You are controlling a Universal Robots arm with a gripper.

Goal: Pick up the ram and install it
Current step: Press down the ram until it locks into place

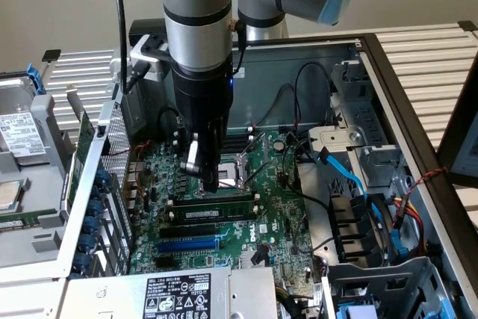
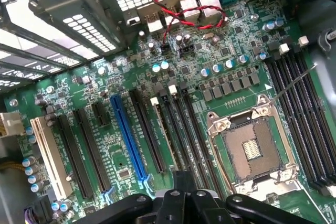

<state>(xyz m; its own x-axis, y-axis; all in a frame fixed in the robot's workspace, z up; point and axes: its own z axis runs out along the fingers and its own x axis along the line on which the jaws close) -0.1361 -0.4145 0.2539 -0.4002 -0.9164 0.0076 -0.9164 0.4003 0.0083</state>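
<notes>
The black metal fingers (image 1: 211, 178) are pressed together, tips down above the long, thin green ram (image 1: 214, 205). It lies seated in a black slot on the glossy green motherboard (image 1: 280, 207), above the blue slot (image 1: 188, 245)

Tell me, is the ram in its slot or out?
In: the ram lies flat along a black slot on the motherboard, right below the shut claw.

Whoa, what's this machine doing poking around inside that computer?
A robot arm is reaching into an open computer case to fit a memory stick. Its gripper, jaws shut, is down at the motherboard, right above the ram, a green stick with a white label that sits in one of the long black slots beside the empty processor socket. From here I cannot tell whether the stick is fully pressed home.
</notes>
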